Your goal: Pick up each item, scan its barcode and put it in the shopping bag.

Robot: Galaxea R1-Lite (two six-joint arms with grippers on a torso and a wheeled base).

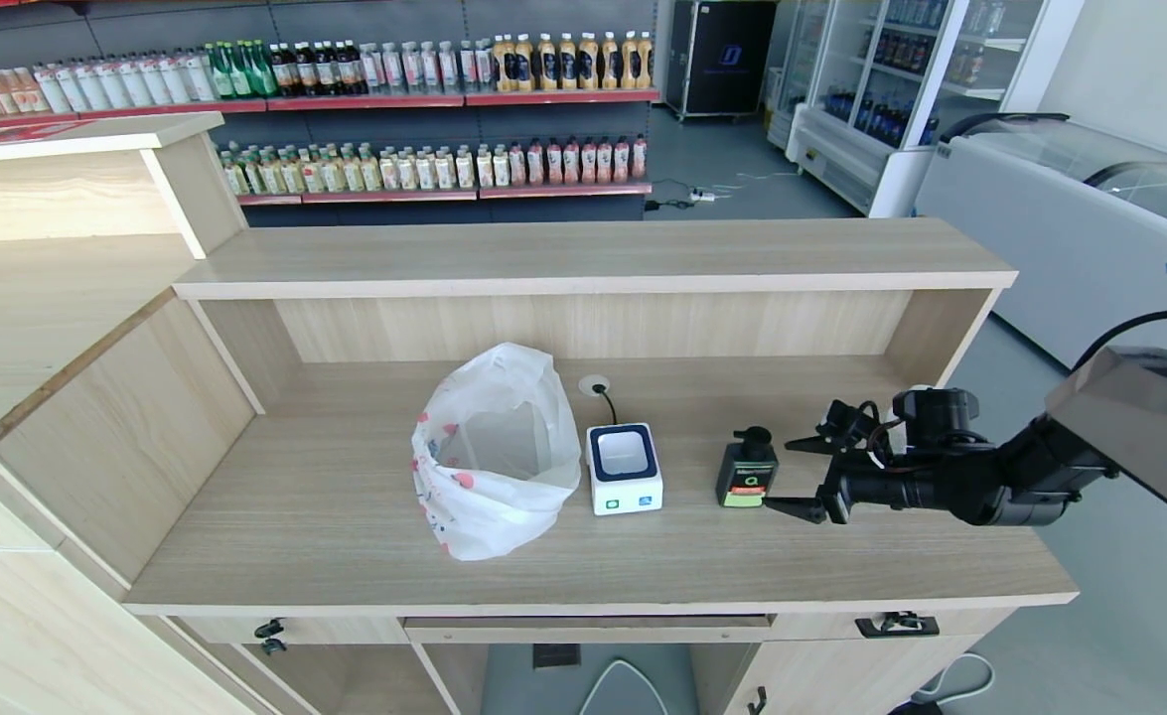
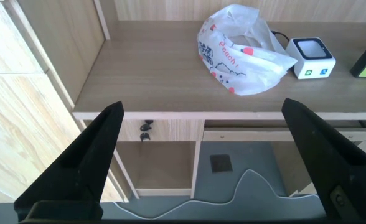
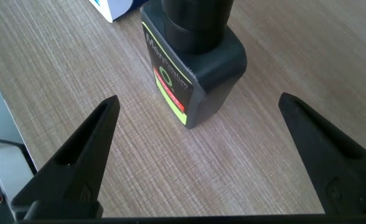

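Labels first: the dark bottle [image 1: 747, 475] carries a front panel with a green ring mark above a red band and a yellow-green strip, plus pale lettering up one edge. The white shopping bag [image 1: 494, 457] is printed with pink spots and dark script. The white scanner [image 1: 623, 467] has a dark window on top and two small squares, green and blue, on its front.

All three stand in a row on the wooden counter [image 1: 345, 556], back from its front edge. The bag is just left of the scanner, mouth open and well apart from the left side wall. The bottle stands upright, close to the scanner's right.

The right gripper [image 1: 784, 475] hangs low just right of the bottle, fingers spread wide and not touching it. The left gripper [image 2: 203, 106] is out beyond the counter's front edge, well above the top, also spread wide.
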